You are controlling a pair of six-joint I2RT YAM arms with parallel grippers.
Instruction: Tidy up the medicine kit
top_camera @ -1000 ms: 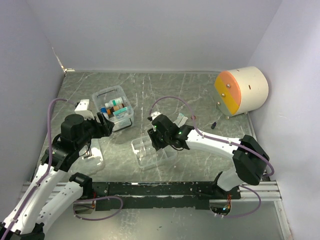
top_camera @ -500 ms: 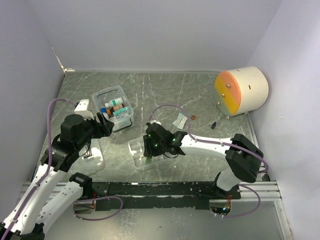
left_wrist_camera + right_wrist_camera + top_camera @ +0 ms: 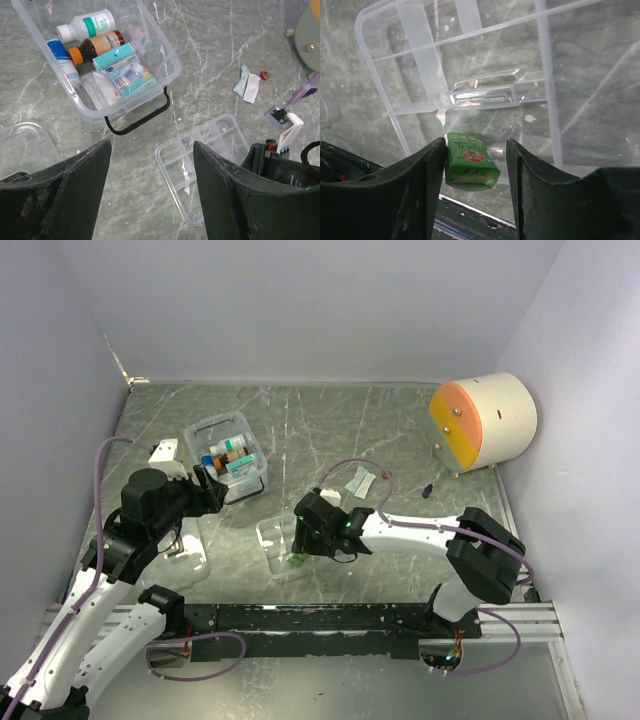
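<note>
From above, the right gripper (image 3: pixel 300 552) has swung in over the divided tray (image 3: pixel 272 540) and eased its jaws apart. The left gripper (image 3: pixel 150 148) hangs wide and empty; just ahead, the box (image 3: pixel 167 60) holds bottles (image 3: pixel 85 25) and sachets (image 3: pixel 125 75). Between the right jaws, a green packet (image 3: pixel 470 160) lies loose in the tray's nearest compartment, probably just delivered.

The green marbled tabletop (image 3: pixel 400 430) before me carries a clear box (image 3: pixel 160 45) of bottles (image 3: pixel 95 44) at my far left, its loose lid (image 3: pixel 27 145) nearer to me, and a divided tray (image 3: pixel 190 165) in the middle. Beyond the tray lie two small sachets (image 3: pixel 246 84), a small red round thing (image 3: pixel 264 75) just beside them, and a dark bit (image 3: pixel 427 489). A cream-and-orange drum (image 3: pixel 483 423) stands at my far right.
</note>
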